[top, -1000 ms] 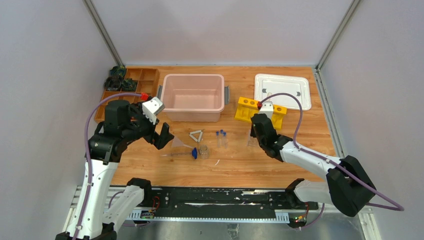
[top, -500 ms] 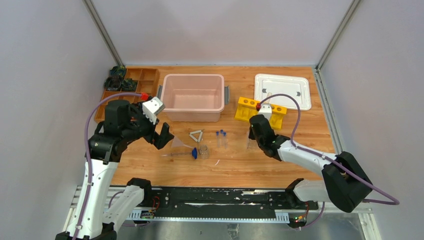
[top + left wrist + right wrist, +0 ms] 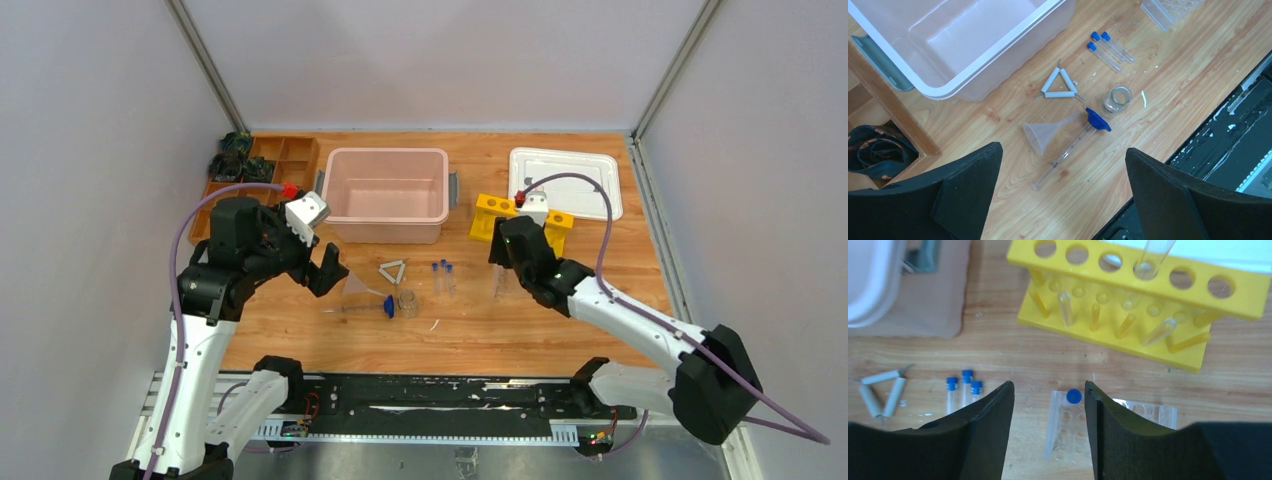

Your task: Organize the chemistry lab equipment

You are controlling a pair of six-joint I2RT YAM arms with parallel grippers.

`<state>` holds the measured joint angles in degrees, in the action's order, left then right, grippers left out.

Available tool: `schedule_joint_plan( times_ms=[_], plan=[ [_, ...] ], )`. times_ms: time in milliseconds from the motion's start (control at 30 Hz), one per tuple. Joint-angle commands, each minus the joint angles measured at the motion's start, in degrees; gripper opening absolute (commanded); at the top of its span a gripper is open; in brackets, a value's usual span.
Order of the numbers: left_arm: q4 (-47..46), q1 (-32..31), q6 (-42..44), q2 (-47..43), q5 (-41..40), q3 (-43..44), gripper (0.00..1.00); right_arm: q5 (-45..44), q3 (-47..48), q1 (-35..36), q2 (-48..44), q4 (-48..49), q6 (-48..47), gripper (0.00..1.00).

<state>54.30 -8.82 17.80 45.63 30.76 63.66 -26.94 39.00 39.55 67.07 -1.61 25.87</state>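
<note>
While the left gripper [image 3: 1063, 150] hangs spread wide above the clear funnel [image 3: 1040, 137], the right gripper [image 3: 1048, 385] stands parted over the clear vial tray [image 3: 1063, 437] (one blue-capped vial [image 3: 1074, 396] upright in it); three more vials [image 3: 963, 387] lie loose beside it, the yellow holed rack [image 3: 1128, 290] beyond.

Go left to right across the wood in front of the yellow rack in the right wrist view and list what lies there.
triangle → blue-capped vials → clear tray
</note>
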Motion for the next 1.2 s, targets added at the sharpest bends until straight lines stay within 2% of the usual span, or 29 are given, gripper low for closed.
schedule_joint_plan(
  times_ms=[0, 167, 267, 400, 567, 700, 1167],
  plan=[
    [-0.2, -0.1, -0.1, -0.1, 1.1, 1.8, 1.0, -1.3, 5.2, 1.3, -4.8, -7.8, 2.5, 0.54],
    [-0.2, -0.1, -0.8, 0.2, 0.1, 1.6, 1.0, 9.3, 9.7, 3.0, 0.4, -9.9, 5.8, 0.37],
    [-0.2, -0.1, -1.2, 0.4, -0.5, 1.8, 1.0, 13.7, 13.2, 5.9, 7.3, -10.7, 7.4, 0.33],
    [-0.1, -0.1, -1.3, -0.2, -0.8, 1.9, 1.0, 13.2, 16.9, 10.5, 16.1, -11.5, 8.6, 0.35],
    [0.2, -0.1, -1.0, -1.0, -1.3, 2.0, 1.0, 10.9, 17.6, 11.5, 22.5, -11.1, 11.2, 0.33],
    [0.6, -0.1, 0.1, -1.4, -0.7, 2.0, 1.0, 8.5, 17.8, 11.5, 25.2, -11.0, 12.3, 0.29],
    [0.6, -0.1, 0.0, -1.2, -0.3, 2.9, 1.0, 5.9, 19.1, 11.2, 31.6, -10.8, 12.8, 0.27]
  ],
)
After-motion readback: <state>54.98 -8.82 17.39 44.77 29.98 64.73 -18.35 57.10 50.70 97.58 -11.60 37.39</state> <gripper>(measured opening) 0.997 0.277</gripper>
